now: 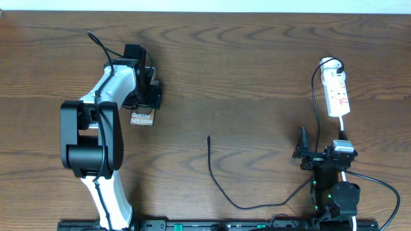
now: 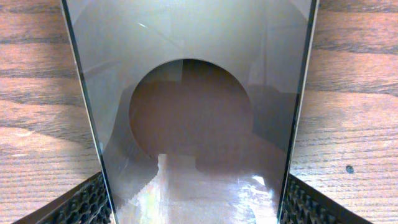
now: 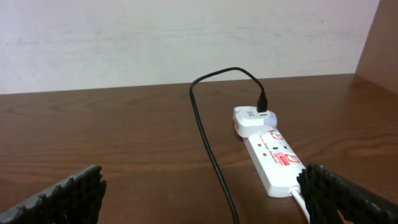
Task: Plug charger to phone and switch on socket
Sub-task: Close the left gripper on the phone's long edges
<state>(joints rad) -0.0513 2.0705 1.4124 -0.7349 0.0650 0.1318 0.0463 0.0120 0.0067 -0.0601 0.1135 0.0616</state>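
From above, the left gripper (image 1: 146,86) hides most of the phone (image 1: 142,117); only its lettered end shows. The charger (image 1: 221,189) tip lies loose on the table (image 1: 257,64). At the left wrist, the phone's glossy face fills the view, pinched at both edges. At the right wrist, the right gripper (image 3: 202,180) is spread wide, with the socket (image 3: 273,162) ahead and its cord cut off below.

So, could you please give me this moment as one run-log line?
left fingers: gripping phone | right fingers: open, empty | charger tip: loose on table, not in phone | power strip: apart from both arms
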